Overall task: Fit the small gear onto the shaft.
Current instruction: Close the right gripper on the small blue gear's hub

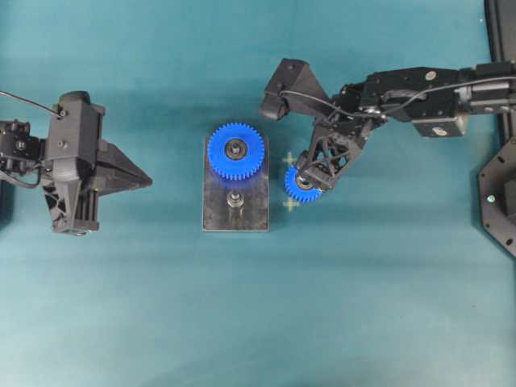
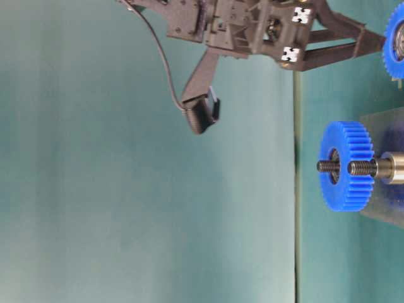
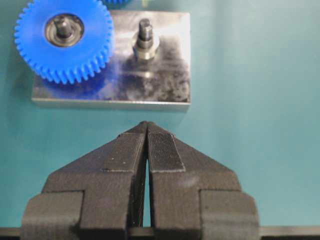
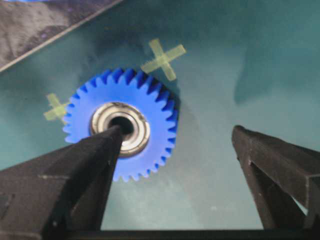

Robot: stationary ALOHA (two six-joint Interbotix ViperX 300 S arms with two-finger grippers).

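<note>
Our right tool (image 4: 175, 140), fingers spread wide, partly hides the small gear (image 4: 150, 100) beside the plate (image 1: 214, 205); left tool (image 3: 146, 130) clenched, the shaft (image 1: 235, 199) bare.

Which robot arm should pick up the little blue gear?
The right one, probably. The right gripper is open and right above the small gear, one finger over its hole. The left gripper is shut and sits across the metal plate from it.
</note>
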